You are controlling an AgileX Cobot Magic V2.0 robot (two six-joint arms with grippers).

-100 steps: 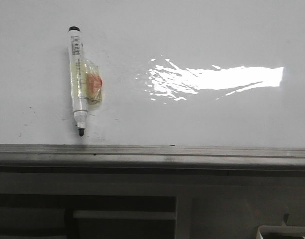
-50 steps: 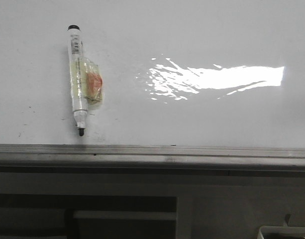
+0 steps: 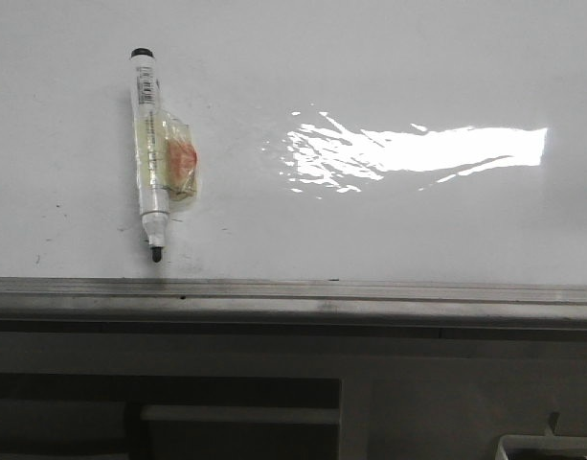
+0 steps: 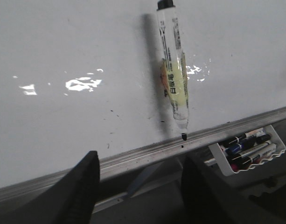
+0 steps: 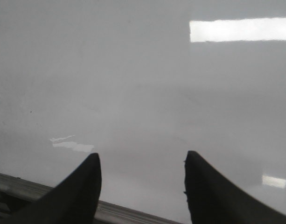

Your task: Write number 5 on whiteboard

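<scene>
On the whiteboard [image 3: 389,86], no number 5 yet: only faint dark specks and a broad streak of glare across the glossy white surface. Nothing written so far, judging from all three views; the whole stroke work left to do. Toward the board's left side, a marker [image 3: 151,153] lying flat, uncapped, black tip pointing at the grey edge rail [image 3: 293,292], a clear wrap with an orange patch around its barrel. Untouched by either arm. Left gripper [image 4: 138,177] spread wide and empty, hovering near the rail just short of the marker's tip. Right gripper [image 5: 142,179] likewise parted and empty, over bare board well apart from the marker. Beyond the rail, grey cabinet panels [image 3: 274,402], and a white tray of spare markers [image 4: 247,151] hanging below the board's edge.
</scene>
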